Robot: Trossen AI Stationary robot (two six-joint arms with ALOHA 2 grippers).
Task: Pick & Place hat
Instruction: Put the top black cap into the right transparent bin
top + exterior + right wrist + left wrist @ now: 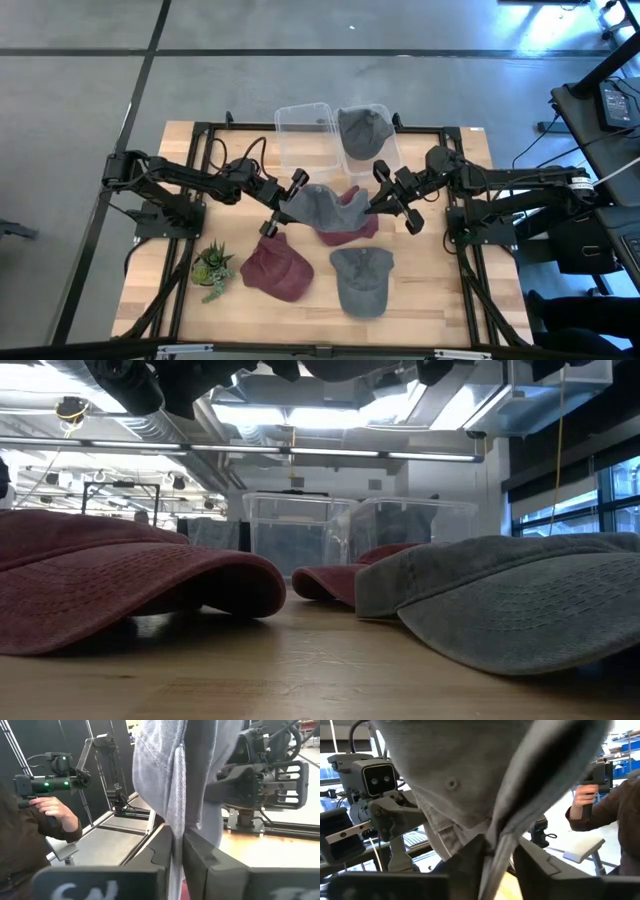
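I've got the grey hat (318, 205) off the bench (440, 290), hanging between both arms at frame centre in the high view. Left tool (284, 212) is pinched on its left edge, right tool (388, 203) on its right edge. Both wrist views confirm it: fabric is clamped between the fingers (470, 865) on the left and between the fingers (197, 857) on the right, with narrow gaps and cloth filling them.

The hat's long axis runs left-right across the frame, stretched between the two tools.

The relation that matters is hat to bins. Two clear bins sit just above the hat in the high view. The left bin (296, 140) looks empty, and the right bin (385, 150) already holds a grey cap (360, 130). So the drop target lies toward frame top, square to the hat's long axis. My read is that the right tool needs to let go next and leave the hat in the left tool alone.

The left bin is roughly in line with the left tool, so I judge that arm nearer.

A red hat (350, 222) lies directly beneath the hanging one. Another red hat (278, 270) and a grey hat (361, 280) sit lower in the frame, with a small plant (212, 268) at lower left.
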